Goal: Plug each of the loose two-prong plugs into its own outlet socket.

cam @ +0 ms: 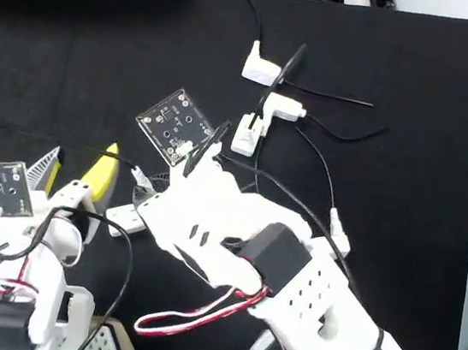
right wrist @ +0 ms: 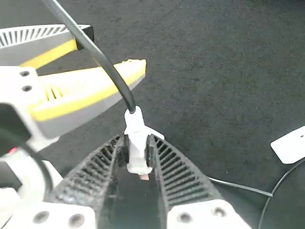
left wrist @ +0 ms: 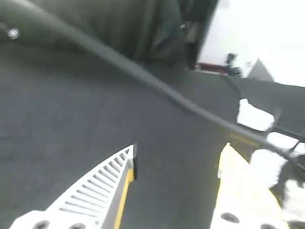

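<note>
Just beside the socket (cam: 174,124), the right gripper (right wrist: 136,143) pinches a plug (right wrist: 135,128) by its sides, cord (right wrist: 95,52) trailing free, likely for lining it up; the left gripper (left wrist: 180,155) gapes wide, empty, nearby.

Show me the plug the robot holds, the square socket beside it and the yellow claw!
plug (right wrist: 136,143): right wrist view, its white body.
square socket (cam: 174,124): high view, middle of its face.
left gripper (left wrist: 180,152): left wrist view, midway between its fingertips.
</note>
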Controlling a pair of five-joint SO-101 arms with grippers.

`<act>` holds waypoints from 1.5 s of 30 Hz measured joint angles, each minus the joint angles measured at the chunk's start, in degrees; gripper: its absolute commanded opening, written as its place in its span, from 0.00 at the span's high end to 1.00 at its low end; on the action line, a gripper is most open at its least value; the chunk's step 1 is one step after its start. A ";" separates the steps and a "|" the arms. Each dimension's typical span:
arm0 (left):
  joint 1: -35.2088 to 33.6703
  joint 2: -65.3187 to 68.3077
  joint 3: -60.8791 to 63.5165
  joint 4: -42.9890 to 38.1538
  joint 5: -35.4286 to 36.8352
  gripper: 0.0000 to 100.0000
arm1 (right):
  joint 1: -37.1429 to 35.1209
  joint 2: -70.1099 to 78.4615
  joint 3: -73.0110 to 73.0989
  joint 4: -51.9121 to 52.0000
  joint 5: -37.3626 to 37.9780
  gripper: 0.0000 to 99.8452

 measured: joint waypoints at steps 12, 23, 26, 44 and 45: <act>11.16 0.00 -1.41 -0.09 0.09 0.72 | 0.18 0.00 0.09 0.09 0.00 0.99; 3.25 0.00 -3.34 5.80 -0.09 0.72 | 0.09 -0.09 10.90 -9.32 0.00 0.99; -3.43 0.00 -3.78 7.56 -2.37 0.71 | 2.46 -0.09 16.79 -16.18 -1.76 0.99; -7.74 2.20 13.19 9.23 -37.19 0.67 | 20.04 0.00 24.35 -23.21 -11.43 0.99; -6.59 3.43 13.10 9.76 -38.07 0.67 | 20.92 0.00 24.35 -23.21 -11.52 0.99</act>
